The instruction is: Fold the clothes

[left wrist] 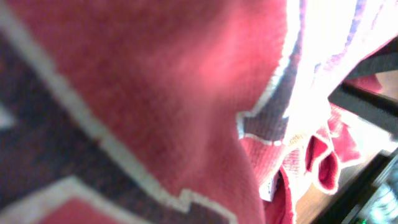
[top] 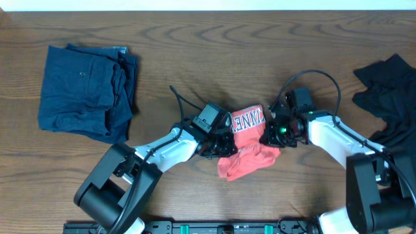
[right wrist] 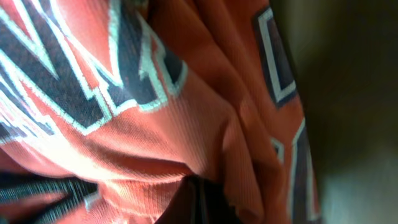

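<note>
The clothes lie on a wooden table [top: 195, 52]. A coral-red T-shirt [top: 244, 162] with white-and-navy lettering is bunched up mid-table between both arms. My left gripper [top: 221, 140] is at its left edge, shut on the cloth. My right gripper [top: 268, 135] is at its right edge, also shut on it. The T-shirt [left wrist: 186, 93] fills the left wrist view and hides the fingers. In the right wrist view the T-shirt [right wrist: 205, 124] is pressed close, with one dark fingertip [right wrist: 211, 199] showing at the bottom. A folded navy garment [top: 88, 91] lies far left, a crumpled black one [top: 390, 97] far right.
Cables [top: 182, 101] loop over the table behind both wrists, near the left arm and the right arm [top: 318, 78]. The arm bases stand at the front edge.
</note>
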You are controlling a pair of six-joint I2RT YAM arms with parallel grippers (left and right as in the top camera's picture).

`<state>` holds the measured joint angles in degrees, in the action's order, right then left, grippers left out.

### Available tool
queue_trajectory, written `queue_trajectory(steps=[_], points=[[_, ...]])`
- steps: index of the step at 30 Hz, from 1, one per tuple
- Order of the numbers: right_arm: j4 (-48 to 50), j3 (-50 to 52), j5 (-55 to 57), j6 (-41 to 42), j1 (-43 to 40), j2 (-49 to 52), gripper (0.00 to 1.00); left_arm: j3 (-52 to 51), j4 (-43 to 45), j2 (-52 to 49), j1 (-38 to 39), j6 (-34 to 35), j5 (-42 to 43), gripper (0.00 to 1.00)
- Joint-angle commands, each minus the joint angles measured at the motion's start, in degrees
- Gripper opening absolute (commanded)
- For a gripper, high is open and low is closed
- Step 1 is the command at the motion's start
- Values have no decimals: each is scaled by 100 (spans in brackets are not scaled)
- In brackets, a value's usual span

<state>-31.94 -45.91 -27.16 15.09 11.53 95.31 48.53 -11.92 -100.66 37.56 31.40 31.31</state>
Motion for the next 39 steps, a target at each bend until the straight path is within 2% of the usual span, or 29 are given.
queue_trajectory(steps=[1,6,10,14,18,22,29,30,31,32,33,35,39], points=[[-293,52,422,24,-61,-516,1,44,-979,160,-199,-1215,-348,6],[-516,11,424,31,-140,-1561,4,1113,-2822,1047,-935,-2094,-350,6],[-577,11,424,31,-144,-2159,7,1987,-3456,1659,-1779,-2599,-354,6],[-632,11,424,33,-144,-2358,7,2472,-3289,2020,-2811,-2898,-863,6],[-774,11,428,33,-144,-2343,6,2559,-2669,2046,-3947,-3003,-994,6],[-815,11,431,33,-144,-2341,6,2559,-2197,1904,-4992,-2719,-994,6],[-817,11,448,74,-144,-2341,6,2557,-2085,1423,-6317,-2378,-994,6],[-817,11,448,74,-144,-2341,6,2557,-2070,1279,-6404,-2356,-994,9],[-817,11,448,74,-144,-2341,6,2557,-2063,1117,-6465,-2321,-994,21],[-822,11,448,74,-144,-2341,6,2557,-2059,916,-6516,-2286,-992,43],[-833,11,448,74,-144,-2341,6,2557,-2063,732,-6542,-2238,-994,57],[-850,11,446,76,-144,-2341,6,2557,-2184,391,-6594,-2114,-994,73],[-966,11,444,76,-144,-2341,5,2559,-2833,197,-6773,-1967,-1001,87]])
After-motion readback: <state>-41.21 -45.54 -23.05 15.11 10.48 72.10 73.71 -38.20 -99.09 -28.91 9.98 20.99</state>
